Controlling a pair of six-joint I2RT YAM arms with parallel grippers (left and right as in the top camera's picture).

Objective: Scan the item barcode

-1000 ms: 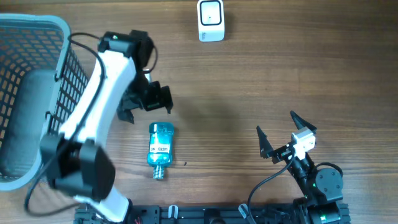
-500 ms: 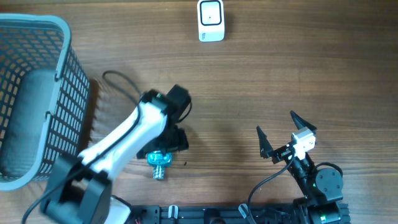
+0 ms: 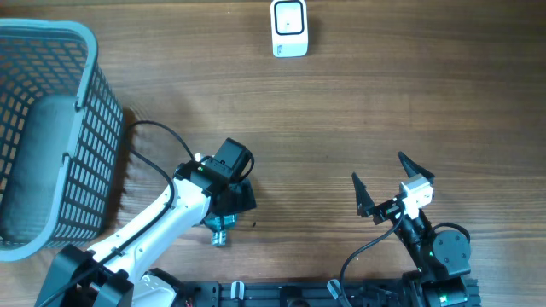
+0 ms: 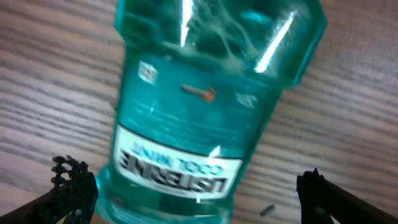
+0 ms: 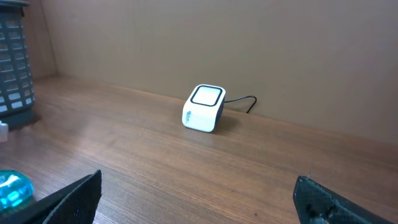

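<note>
The item, a teal translucent bottle with a white printed label, lies flat on the wooden table and fills the left wrist view. My left gripper is open and low over it, one finger on each side of the body; the left finger is close to the bottle, the right one well apart. From overhead, the left wrist covers most of the bottle, with only its cap end showing. My right gripper stands open and empty at the front right. The white scanner sits at the far edge.
A grey mesh basket stands at the left side of the table. In the right wrist view the scanner has its cable running behind it, with the basket at the far left and the bottle's edge beside it.
My left arm has swung from beyond the bottle toward the front and come down over it, hiding most of it from overhead. The right arm has not moved.
</note>
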